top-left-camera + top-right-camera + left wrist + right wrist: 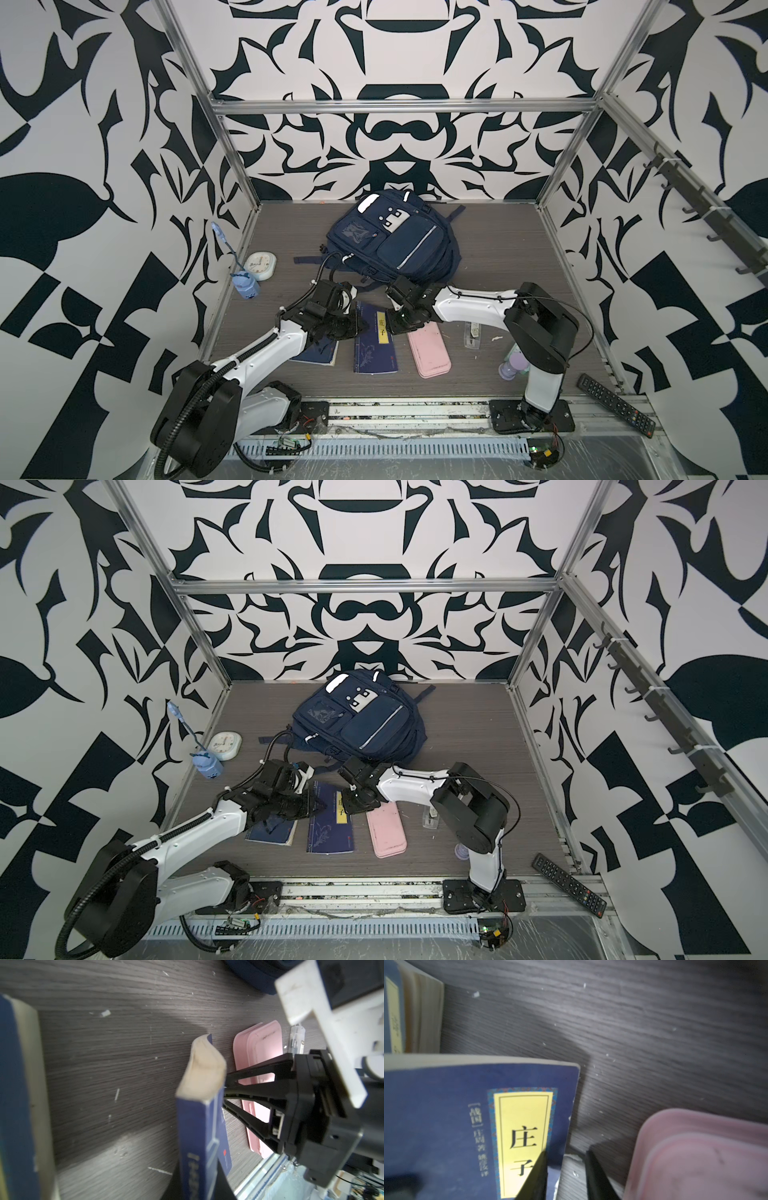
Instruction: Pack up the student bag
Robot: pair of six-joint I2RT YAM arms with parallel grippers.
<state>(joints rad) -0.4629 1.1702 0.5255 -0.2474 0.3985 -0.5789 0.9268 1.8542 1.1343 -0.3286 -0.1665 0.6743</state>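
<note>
**Hold on the book.** The left pincer (360, 328) appears clamped on the spine side of the book (374, 345). In the left wrist view a dark finger shows on each side of the spine, and that side is raised off the tabletop (498, 257). The probable purpose is to tip the flat book so that a full grip becomes possible.

**Support from the opposite side.** The right pincer (566, 1151) stands with jaws apart. One finger lies over the yellow label and the other over bare tabletop just beyond the book's free long edge, so the jaws straddle that edge without clamping it. The right pincer probably braces the book against sliding while the left pincer takes it over.

**Position of the bag.** The bag (395, 245) lies flat at the back centre of the tabletop, front pockets facing up. Whether its main compartment is open cannot be told from these views.

**Bag relative to the pincers.**
- Both pincers work in front of the bag, on the side nearer the arm bases.
- Neither pincer touches the bag.
- The right arm's wrist sits just beside the bag's near edge.

**Other items in front of the bag.** A second book (318, 353) and a pink case (428, 351) are not yet packed.
</note>
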